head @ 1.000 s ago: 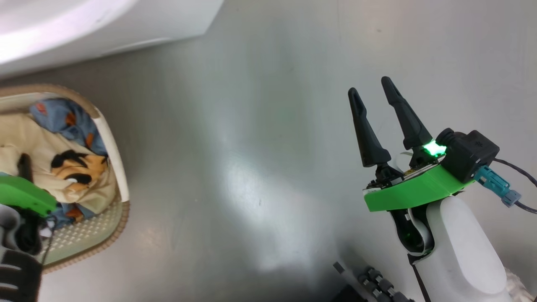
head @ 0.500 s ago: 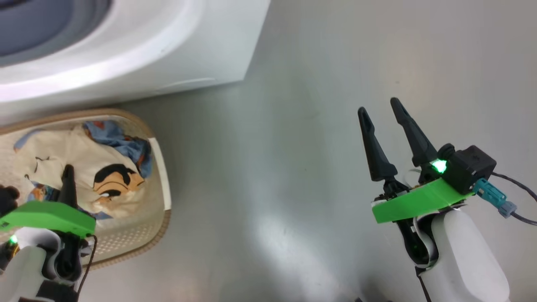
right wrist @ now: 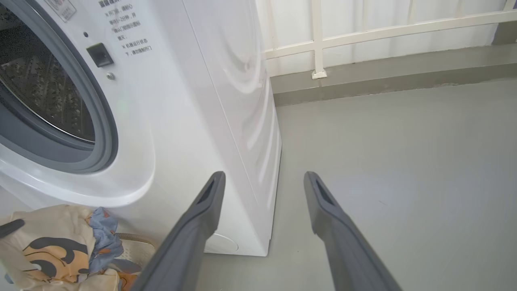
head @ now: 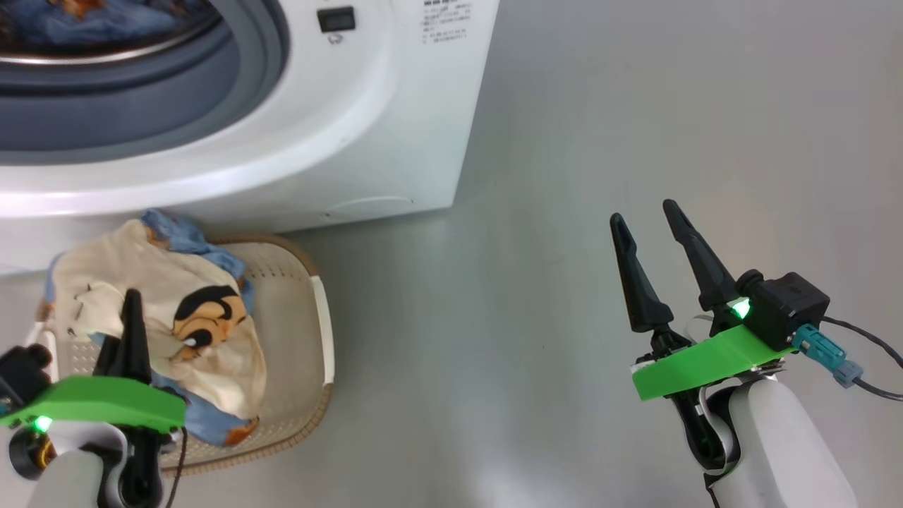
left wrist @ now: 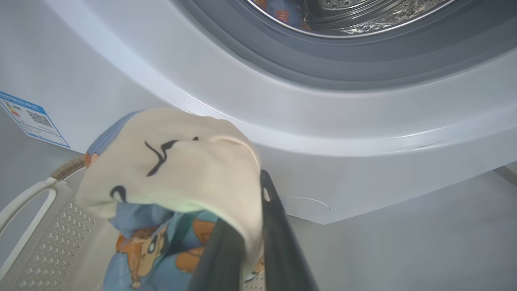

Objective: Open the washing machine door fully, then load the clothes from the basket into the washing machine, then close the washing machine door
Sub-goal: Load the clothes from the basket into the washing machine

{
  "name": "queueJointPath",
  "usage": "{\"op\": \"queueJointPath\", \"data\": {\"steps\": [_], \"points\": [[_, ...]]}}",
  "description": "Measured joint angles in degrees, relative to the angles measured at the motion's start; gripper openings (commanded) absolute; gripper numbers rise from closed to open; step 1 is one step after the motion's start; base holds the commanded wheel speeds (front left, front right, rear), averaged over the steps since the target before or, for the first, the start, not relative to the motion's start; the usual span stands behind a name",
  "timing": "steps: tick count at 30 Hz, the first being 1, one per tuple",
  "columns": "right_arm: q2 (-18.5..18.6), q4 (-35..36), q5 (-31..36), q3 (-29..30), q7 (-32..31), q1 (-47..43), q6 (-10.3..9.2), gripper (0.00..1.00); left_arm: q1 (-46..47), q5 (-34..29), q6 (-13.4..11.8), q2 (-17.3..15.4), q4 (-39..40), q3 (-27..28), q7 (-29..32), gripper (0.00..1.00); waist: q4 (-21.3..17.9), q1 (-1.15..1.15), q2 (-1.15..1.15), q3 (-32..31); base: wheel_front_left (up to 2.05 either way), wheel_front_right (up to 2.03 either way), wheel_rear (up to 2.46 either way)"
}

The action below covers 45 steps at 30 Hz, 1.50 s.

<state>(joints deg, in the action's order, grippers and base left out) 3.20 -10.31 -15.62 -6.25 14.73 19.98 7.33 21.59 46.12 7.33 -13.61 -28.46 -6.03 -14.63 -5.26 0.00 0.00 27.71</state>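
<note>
head view: the left end effector [head: 132, 303] is pinched narrow on a fold of the clothes [head: 176, 331]. the cream and blue bundle stands higher than the rim of the basket [head: 300, 310], with its lower folds lying inside. the right end effector [head: 643, 213] stands wide and holds nothing, over the floor [head: 536, 212], well apart from the load.

likely faults from here:
1. the pinch takes one fold only, so the hanging weight may pull the cloth free during the lift.
2. trailing cloth may catch the basket rim or the white handle [head: 323, 331] and drag the basket along.
3. the drum [left wrist: 363, 16] opens above the bundle, so cloth may drape on the grey rubber ring [head: 176, 120] and slide back out.

contents: the basket sits on the floor just beside the front of the washing machine [head: 381, 141] and holds the bundle's lower part. the drum holds blue and orange fabric [head: 92, 17].
</note>
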Motion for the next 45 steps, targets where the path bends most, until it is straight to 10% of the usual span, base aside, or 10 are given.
{"op": "queueJointPath", "data": {"steps": [45], "points": [[-0.04, -2.96, 1.52, 0.56, 0.00, -10.20, 0.00, 1.00, -25.78, -34.37, 0.01, 9.61, 28.00, 13.81, 0.00, 0.00, 0.18, 0.00, 0.00, -25.14, 0.00, 0.00, 0.00]]}}
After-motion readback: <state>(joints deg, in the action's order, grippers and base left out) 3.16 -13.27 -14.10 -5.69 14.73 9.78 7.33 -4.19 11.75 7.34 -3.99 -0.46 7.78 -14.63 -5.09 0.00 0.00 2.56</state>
